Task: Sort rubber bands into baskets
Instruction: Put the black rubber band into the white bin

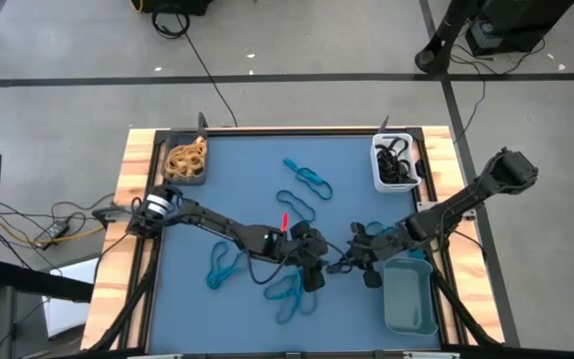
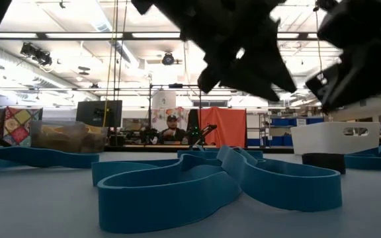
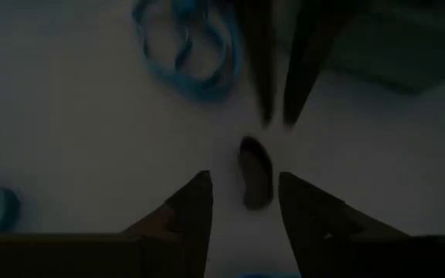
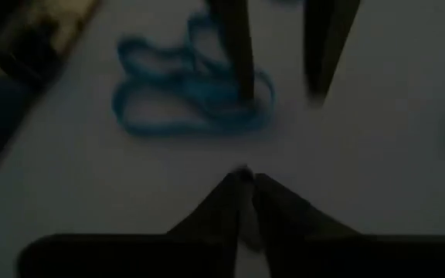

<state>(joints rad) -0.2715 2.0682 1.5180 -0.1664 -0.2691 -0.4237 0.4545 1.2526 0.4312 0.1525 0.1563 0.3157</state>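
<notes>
Left gripper: I see my left gripper (image 1: 312,261) low over the middle of the table, fingers (image 3: 194,208) spread, with a small dark rubber band (image 3: 254,171) lying on the mat between them.
Right gripper: my right gripper (image 1: 352,257) faces it from just beside, fingers (image 4: 224,202) slightly apart at the tips; a dark bit sits at the tips, but I cannot tell what it is.
Table: wooden frame with a smooth blue mat (image 1: 247,179).
Blue rubber bands: flat, ribbon-like teal loops, limp and folded; one cluster (image 1: 307,182) toward the far middle, one (image 1: 223,265) left of the grippers, one (image 1: 286,291) at the near edge; up close, wide curling strips (image 2: 220,182).
Dark basket: rectangular tray (image 1: 183,159) at the far left corner, holding a tangle of thin tan bands (image 1: 185,157).
White basket: rectangular tray (image 1: 396,165) at the far right, holding thin black bands (image 1: 397,160).
Grey-teal basket: larger smooth tray (image 1: 409,297) near right, just beside my right gripper.
</notes>
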